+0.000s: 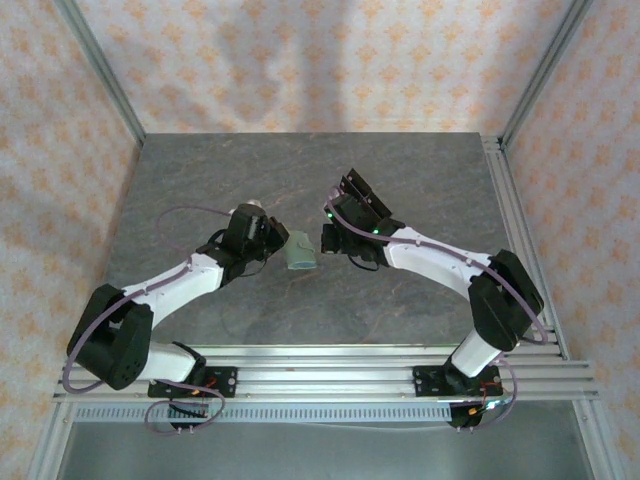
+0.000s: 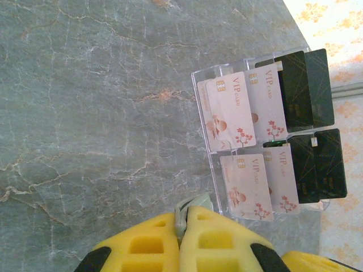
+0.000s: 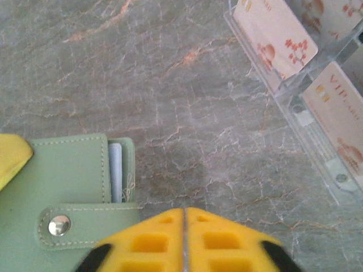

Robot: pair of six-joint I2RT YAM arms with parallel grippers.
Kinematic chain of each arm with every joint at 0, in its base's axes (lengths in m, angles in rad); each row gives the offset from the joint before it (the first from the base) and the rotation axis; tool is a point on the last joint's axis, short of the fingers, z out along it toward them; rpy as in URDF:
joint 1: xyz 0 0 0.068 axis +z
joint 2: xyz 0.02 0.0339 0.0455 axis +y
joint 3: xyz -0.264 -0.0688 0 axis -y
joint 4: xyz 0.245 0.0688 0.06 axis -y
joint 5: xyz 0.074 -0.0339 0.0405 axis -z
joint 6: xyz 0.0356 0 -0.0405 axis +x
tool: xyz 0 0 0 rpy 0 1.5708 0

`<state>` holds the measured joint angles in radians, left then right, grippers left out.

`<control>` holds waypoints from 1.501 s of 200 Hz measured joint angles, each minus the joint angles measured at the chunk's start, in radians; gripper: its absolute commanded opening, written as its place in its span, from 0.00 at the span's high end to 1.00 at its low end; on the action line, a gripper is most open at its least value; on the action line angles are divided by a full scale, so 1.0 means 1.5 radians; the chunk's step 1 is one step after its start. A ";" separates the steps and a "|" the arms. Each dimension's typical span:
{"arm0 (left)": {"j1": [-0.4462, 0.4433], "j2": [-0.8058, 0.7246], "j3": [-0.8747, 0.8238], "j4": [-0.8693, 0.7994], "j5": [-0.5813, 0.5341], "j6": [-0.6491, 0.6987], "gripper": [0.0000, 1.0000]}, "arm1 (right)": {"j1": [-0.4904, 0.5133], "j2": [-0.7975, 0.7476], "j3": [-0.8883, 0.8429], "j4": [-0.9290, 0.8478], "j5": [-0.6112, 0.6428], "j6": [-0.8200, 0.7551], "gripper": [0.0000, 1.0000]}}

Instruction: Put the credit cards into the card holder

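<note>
The card holder is a sage-green wallet held just above the table between the two arms. My left gripper is shut on its edge; in the left wrist view the yellow fingers pinch the green edge. In the right wrist view the wallet fills the lower left, snap tab showing, with a pale grey credit card standing in its pocket. My right gripper sits just right of the wallet, fingers together with nothing between them. More pinkish VIP cards rest in the rack.
A clear tilted acrylic rack with pale VIP cards and black cards stands behind the grippers, near the right arm. Its edge crosses the right wrist view. Grey marbled table stretches left and back; aluminium rails run along the right.
</note>
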<state>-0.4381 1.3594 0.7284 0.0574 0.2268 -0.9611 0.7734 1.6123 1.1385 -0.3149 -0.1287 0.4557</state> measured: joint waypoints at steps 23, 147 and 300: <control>0.000 -0.003 0.000 -0.003 -0.001 0.019 1.00 | 0.001 0.000 -0.001 0.009 -0.031 0.002 0.54; 0.000 -0.008 0.000 -0.003 -0.002 0.037 1.00 | 0.056 0.061 0.070 0.029 -0.062 0.003 0.49; -0.005 -0.022 0.004 -0.016 -0.003 0.037 1.00 | 0.029 0.025 -0.001 0.044 -0.036 -0.006 1.00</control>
<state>-0.4454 1.3258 0.7341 0.0341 0.2230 -0.9058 0.8173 1.6505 1.1374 -0.2485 -0.1825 0.4473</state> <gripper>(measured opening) 0.046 0.049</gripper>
